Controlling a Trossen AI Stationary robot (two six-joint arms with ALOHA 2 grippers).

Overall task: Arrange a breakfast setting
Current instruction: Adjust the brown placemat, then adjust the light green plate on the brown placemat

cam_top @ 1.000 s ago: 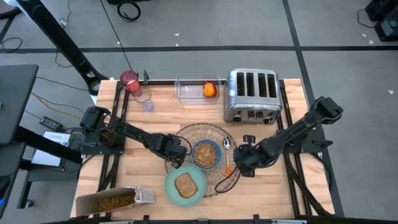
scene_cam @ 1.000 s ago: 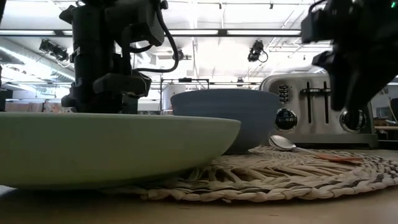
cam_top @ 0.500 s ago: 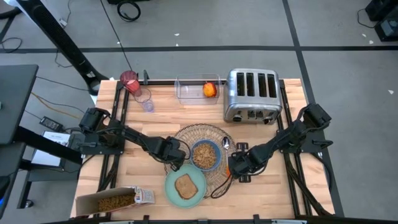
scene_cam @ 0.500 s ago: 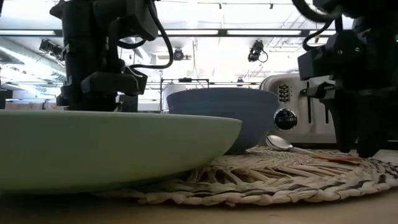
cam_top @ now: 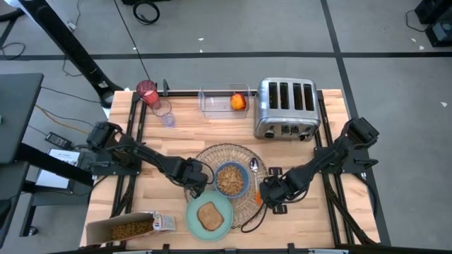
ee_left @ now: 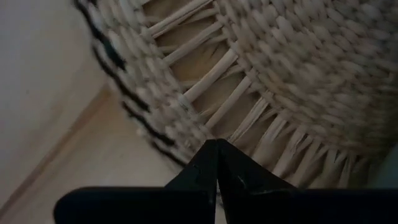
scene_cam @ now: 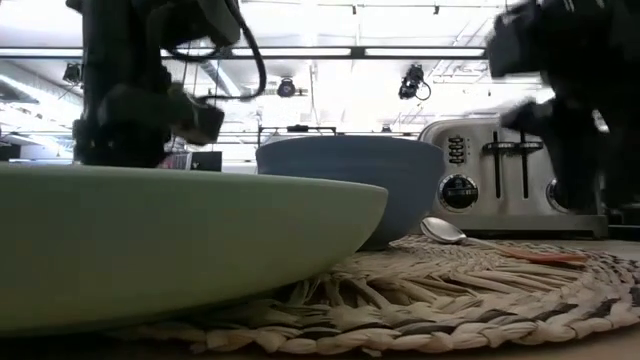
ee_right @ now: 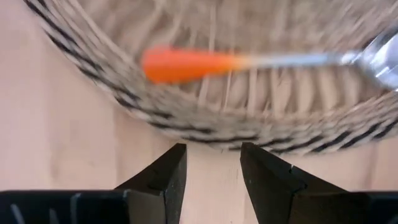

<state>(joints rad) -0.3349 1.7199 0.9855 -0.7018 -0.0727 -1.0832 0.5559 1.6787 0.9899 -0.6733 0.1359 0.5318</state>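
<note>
The round wicker placemat (cam_top: 233, 152) lies flat on the table. On it are the blue bowl (cam_top: 229, 180) of cereal and the orange-handled spoon (cam_top: 256, 176). The pale green plate (cam_top: 210, 216), with toast on it, overlaps the mat's near rim. My left gripper (cam_top: 198, 176) is shut and points down at the mat's left rim. My right gripper (cam_top: 270, 197) stands open over the table at the mat's right rim, near the spoon's handle (ee_right: 186, 65). The dark red cup (cam_top: 147, 90) and the orange fruit (cam_top: 238, 101) stand at the far edge. My left gripper's shut fingertips (ee_left: 217, 149) come down from above on the placemat's open spoked band, just inside its left rim (ee_left: 205, 115). I cannot tell whether a strand is caught between them. The mat lies flat on the table.
A silver toaster (cam_top: 286, 106) stands at the far right. The fruit lies in a clear box, and a clear glass (cam_top: 166, 116) stands beside the cup. A cereal box (cam_top: 131, 227) lies at the near left corner. Bare wood shows left and right of the mat.
The placemat has slid a little toward the table's near edge, carrying the bowl, plate and spoon with it. My left gripper has moved the same way, still shut. My right gripper has come down and moved toward the near edge, up to the mat's right rim.
</note>
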